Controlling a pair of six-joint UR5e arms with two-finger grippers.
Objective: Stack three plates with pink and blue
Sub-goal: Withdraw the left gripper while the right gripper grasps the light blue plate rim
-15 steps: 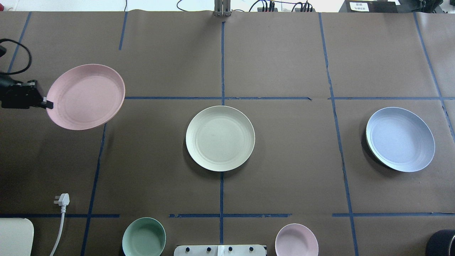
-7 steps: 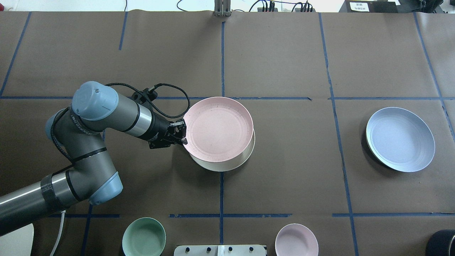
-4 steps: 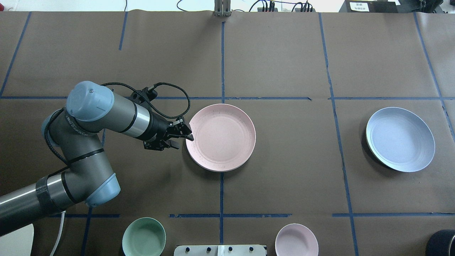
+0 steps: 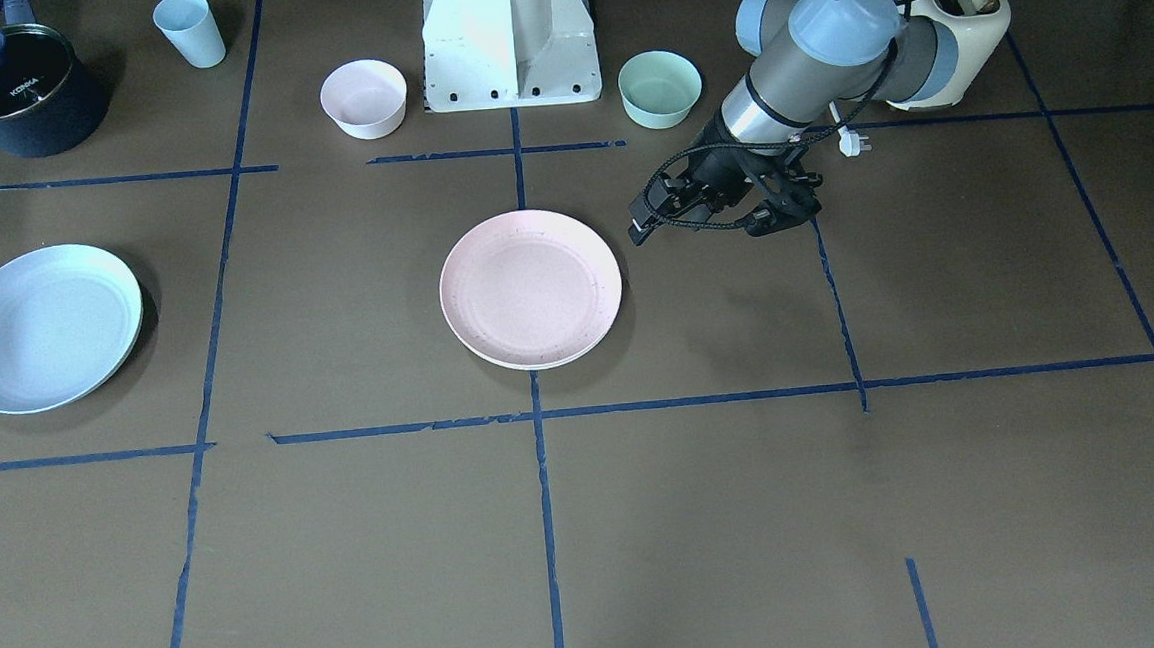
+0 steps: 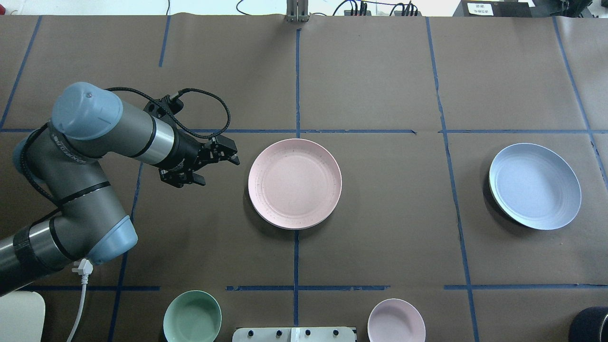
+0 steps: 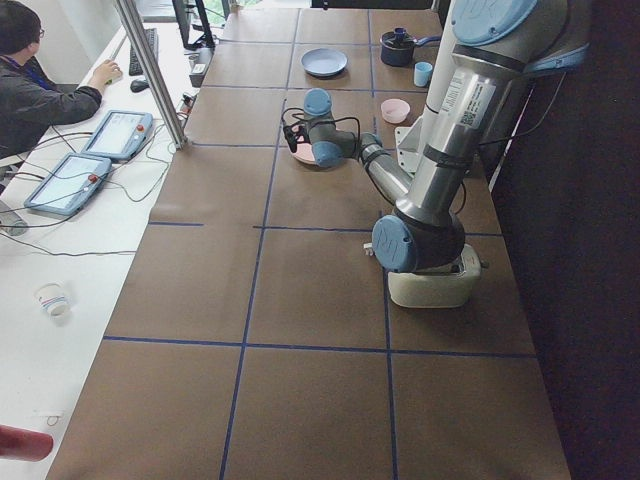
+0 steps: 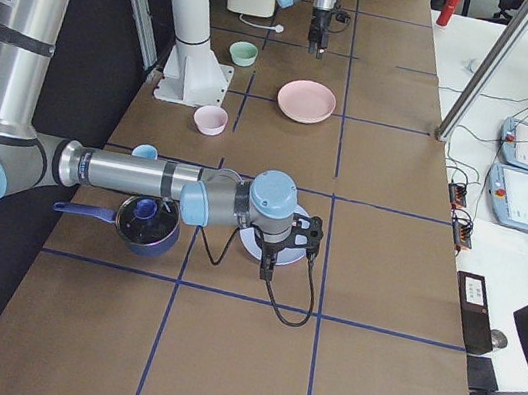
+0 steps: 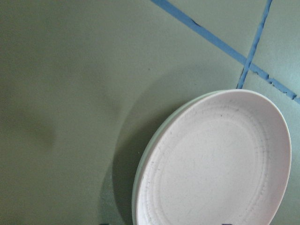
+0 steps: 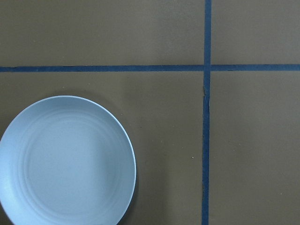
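Observation:
The pale pink plate (image 5: 294,184) lies on the cream-yellow plate at the table's centre, and it also shows in the front view (image 4: 531,289). Only a thin rim of the cream-yellow plate (image 8: 151,143) shows under it. My left gripper (image 5: 232,153) is open and empty, raised a little to the left of the stack and apart from it. The light blue plate (image 5: 535,186) lies alone at the right and also shows in the right wrist view (image 9: 65,164). My right gripper (image 7: 268,264) hangs over the blue plate; it is open.
A mint-green bowl (image 5: 192,317) and a small pink bowl (image 5: 396,320) stand near the robot's base. A white plug and cord (image 5: 83,267) lie at the near left. A dark pot (image 4: 22,87) and a blue cup (image 4: 189,29) stand near the right arm's side.
My left gripper carried the pink plate from the far left to the centre, set it on the cream-yellow plate, opened, and drew back to the left.

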